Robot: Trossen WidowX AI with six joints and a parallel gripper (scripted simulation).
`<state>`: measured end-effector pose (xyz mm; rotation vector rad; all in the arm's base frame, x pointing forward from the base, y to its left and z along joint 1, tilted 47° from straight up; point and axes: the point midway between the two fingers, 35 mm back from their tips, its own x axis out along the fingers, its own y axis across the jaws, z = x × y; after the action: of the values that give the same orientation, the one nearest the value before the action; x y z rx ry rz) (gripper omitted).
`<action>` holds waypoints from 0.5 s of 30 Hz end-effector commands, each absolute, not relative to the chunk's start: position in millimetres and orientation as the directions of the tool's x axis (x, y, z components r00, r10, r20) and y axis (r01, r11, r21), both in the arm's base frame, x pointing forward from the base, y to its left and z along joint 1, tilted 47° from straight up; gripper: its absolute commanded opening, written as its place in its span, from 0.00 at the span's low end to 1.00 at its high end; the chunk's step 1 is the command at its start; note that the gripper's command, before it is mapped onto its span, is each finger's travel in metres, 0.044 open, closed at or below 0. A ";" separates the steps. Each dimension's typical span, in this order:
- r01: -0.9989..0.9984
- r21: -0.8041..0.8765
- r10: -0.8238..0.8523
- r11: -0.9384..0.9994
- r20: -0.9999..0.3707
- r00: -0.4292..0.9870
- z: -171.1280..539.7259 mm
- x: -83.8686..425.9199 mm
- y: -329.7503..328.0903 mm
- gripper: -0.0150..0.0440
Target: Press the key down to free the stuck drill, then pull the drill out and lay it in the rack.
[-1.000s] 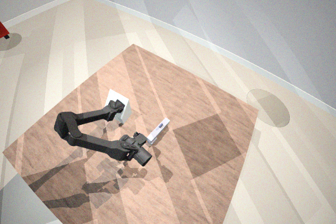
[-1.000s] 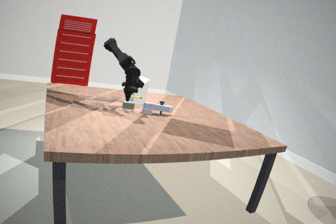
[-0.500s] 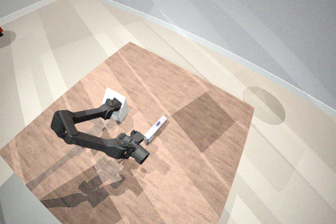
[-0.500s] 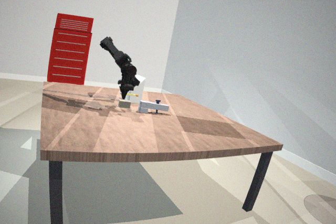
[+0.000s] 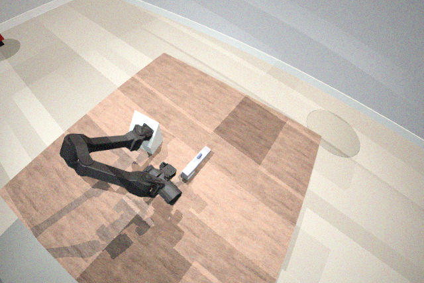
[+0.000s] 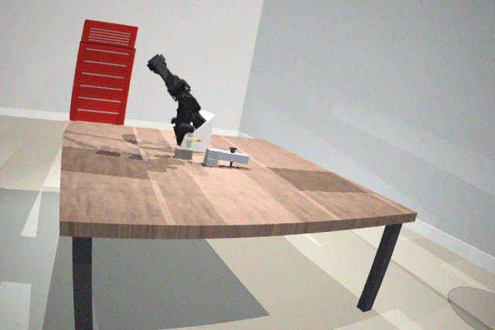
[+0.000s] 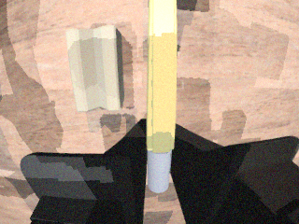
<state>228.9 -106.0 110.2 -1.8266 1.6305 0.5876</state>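
Back from the table's front edge stands the blue key. Beyond, nearer the far edge, our gripper pinches the drill aloft beside the grooved rack: yellow, squared, grey-ended. We judge it light, stiff, best held by its flat yellow sides; the round end might slip.

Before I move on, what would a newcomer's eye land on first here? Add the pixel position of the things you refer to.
Probably the tall red cabinet [image 6: 103,74] against the back wall. Next, the black arm [image 5: 109,175] [image 6: 175,84] bent over the wooden table [image 5: 239,201] [image 6: 223,202]. Up close, the yellow drill [image 7: 162,89] stands out, clamped in the gripper [image 7: 152,123], with the pale grooved rack [image 7: 95,70] below it to the image's left.
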 end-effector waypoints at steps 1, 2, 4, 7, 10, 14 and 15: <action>-0.987 -0.151 -0.713 -0.055 -0.686 0.144 109.8 221.8 -108.2 0.25; -0.987 -0.151 -0.713 -0.055 -0.686 0.144 109.8 220.1 -108.9 0.25; -0.987 -0.150 -0.714 -0.055 -0.686 0.144 109.9 216.7 -110.2 0.25; -0.987 -0.150 -0.714 -0.055 -0.686 0.144 110.0 211.5 -112.3 0.25; -0.987 -0.150 -0.714 -0.055 -0.685 0.144 110.0 206.3 -114.3 0.25; -0.987 -0.150 -0.714 -0.055 -0.685 0.144 109.9 199.3 -116.9 0.25; -0.987 -0.150 -0.714 -0.055 -0.685 0.144 109.9 197.5 -117.5 0.25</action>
<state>202.9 -116.3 110.8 -1.8283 1.6341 0.5854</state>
